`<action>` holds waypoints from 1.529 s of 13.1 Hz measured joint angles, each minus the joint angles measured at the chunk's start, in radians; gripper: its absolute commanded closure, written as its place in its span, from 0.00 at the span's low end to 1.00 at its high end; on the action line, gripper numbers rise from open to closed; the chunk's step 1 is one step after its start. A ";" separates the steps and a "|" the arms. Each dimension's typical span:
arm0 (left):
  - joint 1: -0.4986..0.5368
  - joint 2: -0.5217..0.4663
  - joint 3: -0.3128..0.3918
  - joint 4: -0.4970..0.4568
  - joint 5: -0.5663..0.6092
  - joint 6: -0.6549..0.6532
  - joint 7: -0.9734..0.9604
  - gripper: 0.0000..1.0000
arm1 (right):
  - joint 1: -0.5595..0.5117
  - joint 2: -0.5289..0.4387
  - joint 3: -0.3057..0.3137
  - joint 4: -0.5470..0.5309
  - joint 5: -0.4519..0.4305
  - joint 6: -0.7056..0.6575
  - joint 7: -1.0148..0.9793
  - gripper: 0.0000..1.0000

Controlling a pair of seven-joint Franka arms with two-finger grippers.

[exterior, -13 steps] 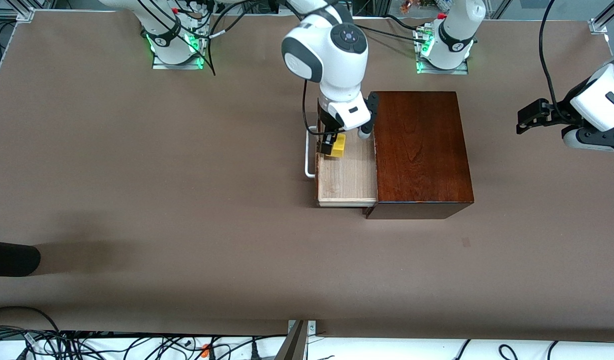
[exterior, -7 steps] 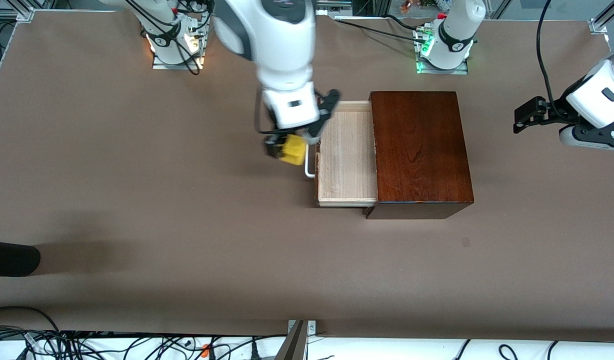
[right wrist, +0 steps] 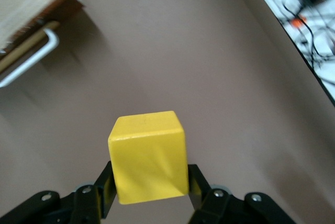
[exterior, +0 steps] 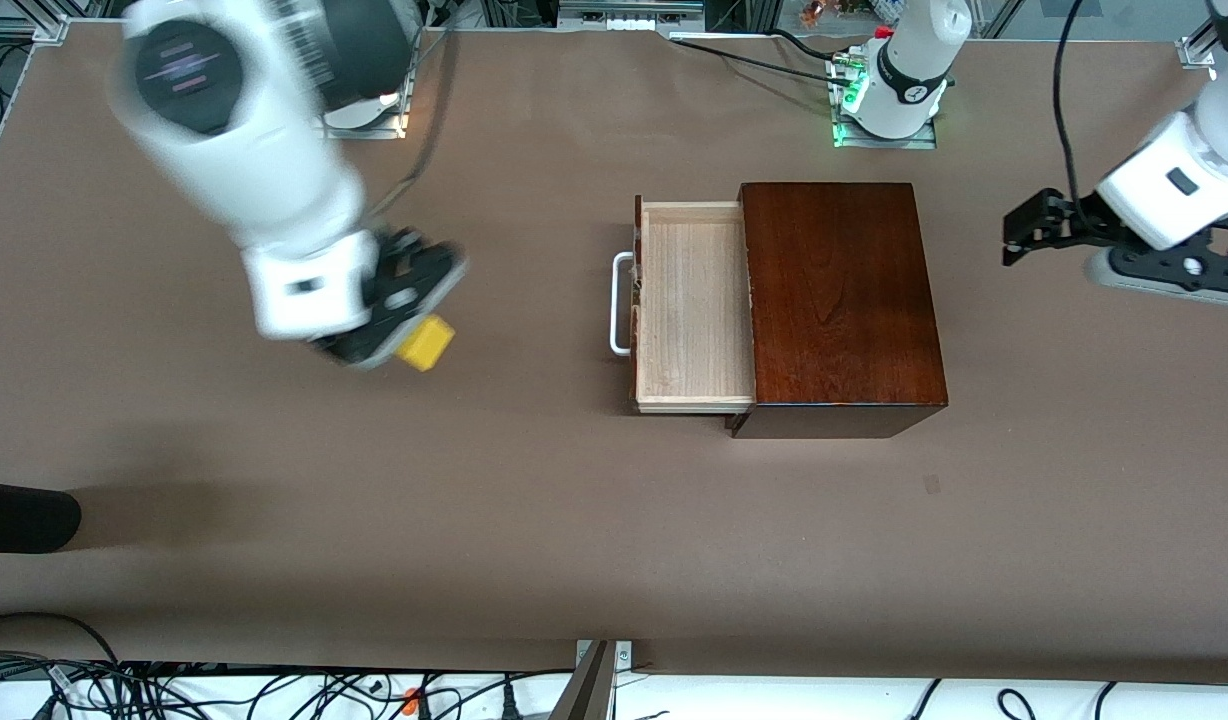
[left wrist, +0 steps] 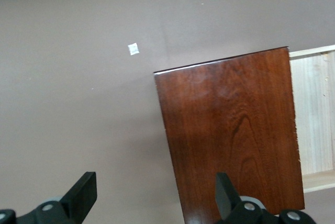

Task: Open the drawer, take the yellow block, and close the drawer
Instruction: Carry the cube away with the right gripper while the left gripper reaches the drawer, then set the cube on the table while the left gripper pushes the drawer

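Observation:
The drawer (exterior: 694, 305) stands pulled out of the dark-brown wooden box (exterior: 839, 300), its pale tray bare and its white loop handle (exterior: 619, 303) toward the right arm's end. My right gripper (exterior: 414, 345) is shut on the yellow block (exterior: 425, 343) and holds it in the air over bare table, away from the drawer. In the right wrist view the block (right wrist: 148, 156) sits clamped between both fingers, with the handle (right wrist: 29, 62) at the edge. My left gripper (exterior: 1019, 240) is open and empty, held over the table at the left arm's end, beside the box (left wrist: 230, 135).
A dark object (exterior: 19, 516) lies at the table's edge on the right arm's end. Cables (exterior: 174, 685) run along the table edge nearest the front camera. A small white scrap (left wrist: 133, 49) lies on the brown table near the box.
My right gripper has lifted the yellow block out of the drawer and carried it away toward the right arm's end. The left gripper has drifted slightly toward the box.

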 measured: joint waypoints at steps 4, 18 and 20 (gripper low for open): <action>-0.022 0.002 -0.106 0.001 0.000 0.000 -0.001 0.00 | -0.077 -0.016 -0.024 -0.038 0.009 -0.030 0.001 1.00; -0.482 0.323 -0.292 0.002 0.005 0.343 0.298 0.00 | -0.160 -0.265 -0.113 -0.889 0.011 0.464 0.257 1.00; -0.486 0.370 -0.291 0.002 0.044 0.399 0.512 0.00 | -0.171 -0.257 -0.113 -1.013 0.011 0.610 0.306 1.00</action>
